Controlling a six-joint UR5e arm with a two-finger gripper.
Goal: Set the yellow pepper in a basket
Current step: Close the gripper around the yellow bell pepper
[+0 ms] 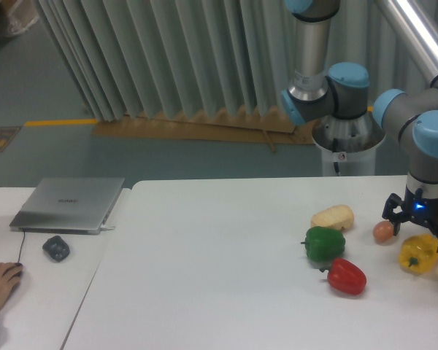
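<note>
The yellow pepper (418, 255) lies on the white table (219, 277) at the far right, close to the frame's edge. My gripper (420, 235) hangs straight down over it, blue light on, its black fingers (392, 221) spread well above the pepper's top. The jaws stand open and the pepper rests on the table. No basket is in view.
A small orange-pink egg (382, 231) sits just left of my gripper, well below the fingers. Further left lie a green pepper (324, 243), a red pepper (347, 276) and a pale potato (333, 216). A laptop (68, 204), mouse (56, 248) and a person's hand (1, 281) are at far left.
</note>
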